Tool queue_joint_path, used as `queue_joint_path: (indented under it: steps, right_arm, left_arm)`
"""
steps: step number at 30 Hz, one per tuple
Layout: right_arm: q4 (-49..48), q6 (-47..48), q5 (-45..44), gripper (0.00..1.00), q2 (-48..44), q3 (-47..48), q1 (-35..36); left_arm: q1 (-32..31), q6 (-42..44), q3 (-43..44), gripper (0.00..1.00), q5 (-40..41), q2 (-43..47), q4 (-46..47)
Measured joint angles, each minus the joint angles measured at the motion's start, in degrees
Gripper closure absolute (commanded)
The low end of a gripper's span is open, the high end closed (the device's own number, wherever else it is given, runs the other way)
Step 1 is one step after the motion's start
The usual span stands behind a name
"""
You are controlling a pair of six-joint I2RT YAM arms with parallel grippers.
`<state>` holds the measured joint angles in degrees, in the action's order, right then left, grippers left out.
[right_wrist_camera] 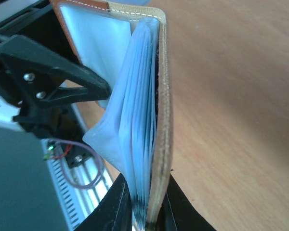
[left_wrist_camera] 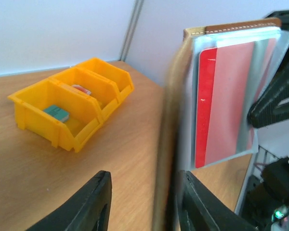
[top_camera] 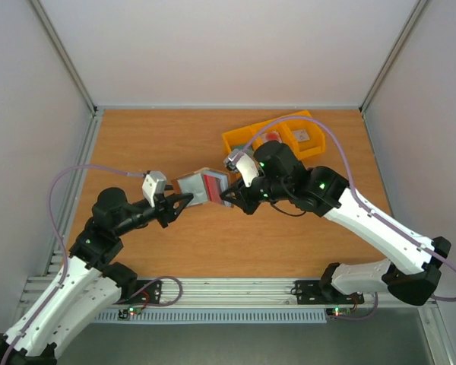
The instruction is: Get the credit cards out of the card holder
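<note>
Holding the card holder (top_camera: 204,185) between my two arms, I had it spread open near the middle of the worktop (top_camera: 152,144), and it looked raised off the wood. My right tool (top_camera: 229,196) was clamped together on one side of it. In the right wrist view my fingers pinched the brown leather cover and the stack of clear sleeves edge-on.

My left tool (top_camera: 181,202) was at the other flap. In the left wrist view its fingers (left_wrist_camera: 98,202) stood partly apart with the blurred edge of the cover between them. The edge lay close against one finger and clear of the other, and I could not tell whether that flap was truly gripped.

A red credit card (left_wrist_camera: 221,101) sat inside a clear sleeve of the holder, standing on end, with a brighter red band along one long edge. I could not count the other cards behind it.

The yellow three-part bin (left_wrist_camera: 43,118) stood on the worktop behind the holder, partly hidden by my right arm from above. A small teal item (left_wrist_camera: 55,112) lay in its end compartment and a red-and-white one (left_wrist_camera: 81,89) in the middle compartment.
</note>
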<state>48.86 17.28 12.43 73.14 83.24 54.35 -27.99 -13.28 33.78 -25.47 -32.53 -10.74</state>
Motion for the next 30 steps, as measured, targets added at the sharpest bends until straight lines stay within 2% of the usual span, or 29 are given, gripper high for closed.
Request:
queue_joint_path:
  steps: [3, 7, 15, 18, 20, 24, 27, 30]
  right_arm:
    - [-1.3, 2.0, 7.4, 0.99, -2.1, -2.5, -1.5]
    - [-2.7, 3.9, 13.9, 0.99, -2.5, -2.7, -1.6]
    - [-6.5, 3.3, 21.0, 0.99, -4.0, -5.6, -7.9]
    - [-6.1, 1.3, 17.0, 0.99, -3.9, -5.4, -8.7]
    - [-3.2, -1.6, 10.1, 0.99, -2.3, -3.1, -8.8]
    - [4.6, -8.3, -6.5, 0.99, 4.8, 5.0, -8.8]
    - [7.1, -11.3, -15.3, 0.99, 8.7, 6.9, -8.3]
    - [9.5, -12.7, -20.7, 0.99, 11.8, 8.2, -6.3]
  left_arm:
    - [0.1, 1.0, 0.0, 0.42, -4.4, 0.7, 0.0]
    - [0.1, 1.4, 0.4, 0.41, -9.4, 0.9, 0.9]
    - [0.6, 2.2, 2.7, 0.36, -3.3, 2.4, -1.1]
    - [1.2, 3.4, 3.0, 0.33, 0.9, 2.7, -2.5]
    - [1.8, 4.0, 3.0, 0.34, 4.5, 2.7, -3.3]
    - [2.8, 6.4, 3.7, 0.47, 7.0, 3.1, -3.6]
    - [2.9, 7.8, 4.5, 0.53, 2.7, 3.4, -2.8]
    - [2.8, 4.6, 4.6, 0.58, -5.3, 3.1, 0.4]
